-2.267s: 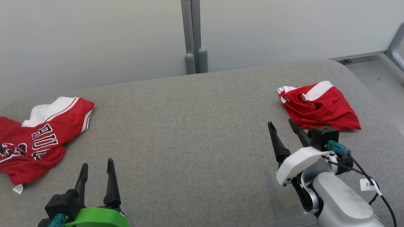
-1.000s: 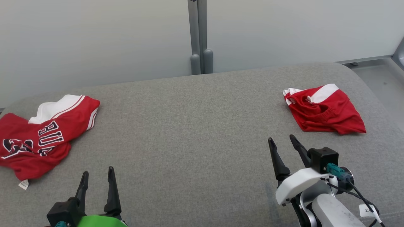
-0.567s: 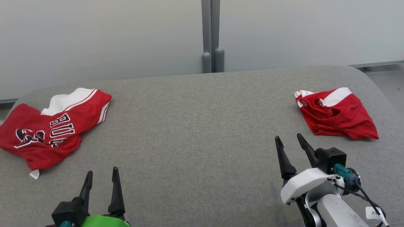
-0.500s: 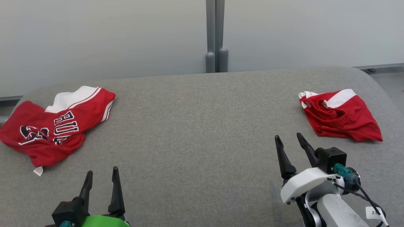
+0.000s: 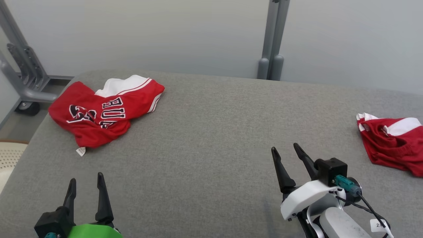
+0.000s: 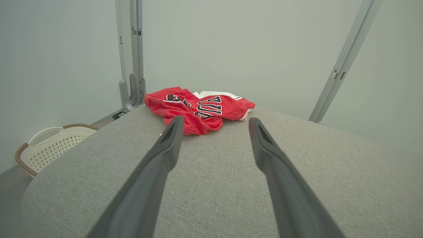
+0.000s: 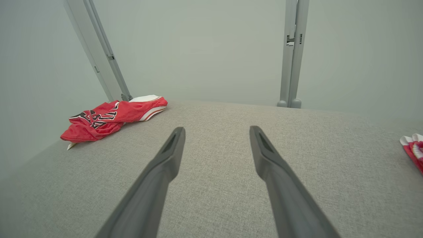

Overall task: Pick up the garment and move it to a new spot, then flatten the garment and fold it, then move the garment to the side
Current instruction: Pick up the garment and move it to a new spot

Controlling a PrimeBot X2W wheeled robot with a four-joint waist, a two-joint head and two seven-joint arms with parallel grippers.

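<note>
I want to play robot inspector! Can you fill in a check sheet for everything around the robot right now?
Surface: grey fabric top, flat.
Job's things: red jersey, crumpled, far left; red-and-white garment, bunched at the right edge.
Clutter: nothing seen.
Grippers: left gripper and right gripper, both open, holding nothing, near side of the top.
Cables: black cable with a white tag, at the right wrist.
Surroundings: pale wall, grey metal post, white basket on the floor at left.
</note>
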